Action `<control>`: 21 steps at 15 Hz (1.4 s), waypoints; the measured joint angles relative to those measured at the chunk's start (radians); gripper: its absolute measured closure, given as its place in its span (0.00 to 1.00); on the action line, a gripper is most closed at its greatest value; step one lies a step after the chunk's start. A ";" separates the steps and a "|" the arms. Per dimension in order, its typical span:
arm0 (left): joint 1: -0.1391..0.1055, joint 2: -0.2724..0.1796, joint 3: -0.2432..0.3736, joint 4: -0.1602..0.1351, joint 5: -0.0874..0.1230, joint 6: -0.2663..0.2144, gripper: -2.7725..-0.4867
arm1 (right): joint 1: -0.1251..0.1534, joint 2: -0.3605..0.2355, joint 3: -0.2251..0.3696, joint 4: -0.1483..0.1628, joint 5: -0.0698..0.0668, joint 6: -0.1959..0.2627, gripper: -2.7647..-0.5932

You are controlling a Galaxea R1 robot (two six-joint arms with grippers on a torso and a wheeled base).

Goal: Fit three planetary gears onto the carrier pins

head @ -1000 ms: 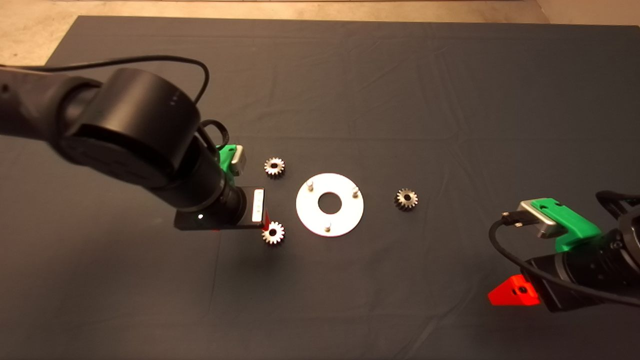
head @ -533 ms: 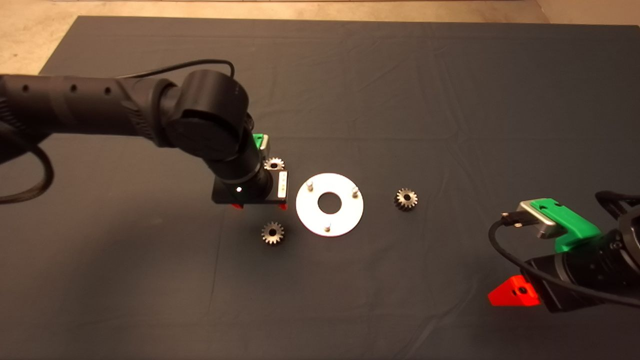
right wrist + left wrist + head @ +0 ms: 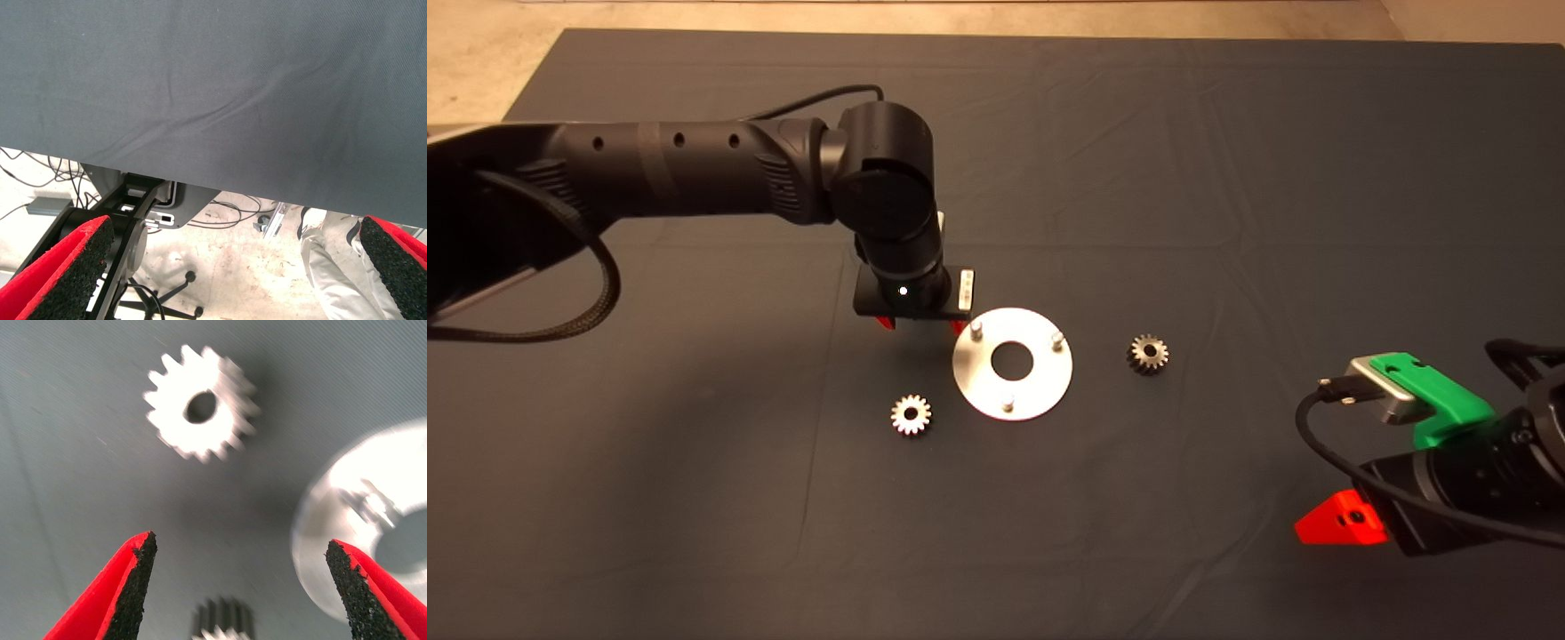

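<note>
The left wrist view shows the left hand (image 3: 237, 590) part open with one planetary gear (image 3: 224, 620) between its fingers, a gear the arm hides in the head view. Two other gears (image 3: 911, 414) (image 3: 1149, 353) lie on the worktop (image 3: 1227, 178) beside the round disc (image 3: 1013, 363), whose carrier pins (image 3: 1008, 404) are bare. The right hand (image 3: 233, 273), open wide, is parked at the worktop's lower right edge, where a person's leg (image 3: 327, 267) shows on the floor.

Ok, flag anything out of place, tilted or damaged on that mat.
Nothing stands out. The disc lies flat with its three carrier pins upright and bare. The planetary gears lie flat on the mat beside it. The left gripper hangs open near the disc; the right gripper is parked at the lower right.
</note>
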 joint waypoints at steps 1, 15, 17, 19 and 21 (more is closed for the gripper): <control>0.000 0.002 -0.020 0.004 0.000 0.017 0.40 | 0.000 0.000 0.000 0.000 0.000 0.000 0.01; 0.000 0.074 -0.246 0.012 0.000 0.175 0.26 | 0.000 0.003 0.000 0.000 0.000 0.000 0.00; 0.000 0.074 -0.270 0.013 0.000 0.193 0.26 | 0.000 0.003 0.000 0.000 0.000 0.000 0.01; 0.000 0.074 -0.285 0.013 0.001 0.201 0.26 | 0.000 0.003 0.000 0.000 0.000 0.000 0.00; 0.007 0.076 -0.296 0.014 0.000 0.205 0.26 | 0.000 0.003 0.000 0.000 0.000 0.000 0.01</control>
